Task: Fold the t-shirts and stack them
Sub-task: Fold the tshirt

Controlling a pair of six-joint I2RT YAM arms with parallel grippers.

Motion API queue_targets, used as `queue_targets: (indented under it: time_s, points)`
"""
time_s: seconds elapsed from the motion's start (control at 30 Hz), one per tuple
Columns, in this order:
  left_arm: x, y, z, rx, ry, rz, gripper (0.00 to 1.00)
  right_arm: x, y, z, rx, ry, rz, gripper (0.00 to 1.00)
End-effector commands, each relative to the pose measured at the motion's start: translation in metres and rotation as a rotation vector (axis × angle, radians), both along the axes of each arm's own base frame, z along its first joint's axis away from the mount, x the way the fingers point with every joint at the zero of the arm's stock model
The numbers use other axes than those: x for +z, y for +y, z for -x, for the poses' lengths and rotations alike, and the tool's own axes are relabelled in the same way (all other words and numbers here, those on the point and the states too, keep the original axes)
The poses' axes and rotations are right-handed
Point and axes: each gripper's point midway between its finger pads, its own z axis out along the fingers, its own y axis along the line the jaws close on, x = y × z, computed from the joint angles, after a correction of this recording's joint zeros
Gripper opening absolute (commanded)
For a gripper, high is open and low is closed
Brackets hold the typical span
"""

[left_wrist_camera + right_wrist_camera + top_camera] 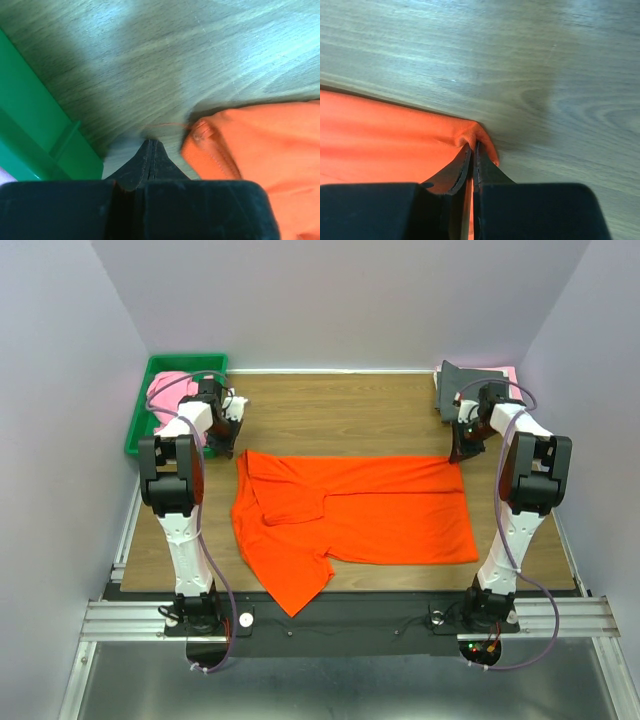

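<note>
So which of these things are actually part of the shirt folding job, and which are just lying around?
Part of the job:
orange shirt, spread flat
pink shirt, far left
grey shirt, far right

Just lying about:
green tray, holding the pink shirt

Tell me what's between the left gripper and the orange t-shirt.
A narrow strip of bare wooden table, as the left wrist view shows. The left gripper is shut, just beside the orange t-shirt at its corner, not touching it.
</note>
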Motion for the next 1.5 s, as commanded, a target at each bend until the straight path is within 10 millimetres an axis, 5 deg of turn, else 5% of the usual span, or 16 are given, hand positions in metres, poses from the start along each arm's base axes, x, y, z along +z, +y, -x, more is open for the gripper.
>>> queue_targets:
  time_s: [0.0, 0.13, 0.3, 0.53, 0.93, 1.23, 1.47]
  points:
    - [0.017, -0.001, 0.001, 0.013, -0.026, 0.017, 0.0, -0.001, -0.02, -0.009, -0.033, -0.042, 0.093, 0.0]
    - [0.035, -0.021, -0.002, -0.044, -0.049, 0.126, 0.25, 0.001, -0.017, -0.011, -0.028, -0.052, 0.076, 0.01]
    - [0.043, -0.033, -0.001, -0.098, -0.042, 0.179, 0.45, 0.0, -0.017, -0.009, -0.019, -0.048, 0.075, 0.01]
    - [0.04, -0.033, -0.004, -0.102, -0.038, 0.167, 0.47, 0.0, -0.017, -0.01, -0.018, -0.049, 0.074, 0.01]
    - [0.012, -0.049, -0.011, -0.107, -0.033, 0.089, 0.44, -0.004, -0.02, -0.011, -0.028, -0.037, 0.087, 0.01]
    - [-0.001, -0.006, 0.001, -0.038, -0.014, -0.08, 0.01, -0.012, -0.04, -0.008, -0.055, -0.007, 0.195, 0.01]
    - [0.0, -0.005, -0.036, 0.019, -0.037, -0.053, 0.0, -0.017, -0.047, -0.022, -0.098, -0.017, 0.223, 0.01]
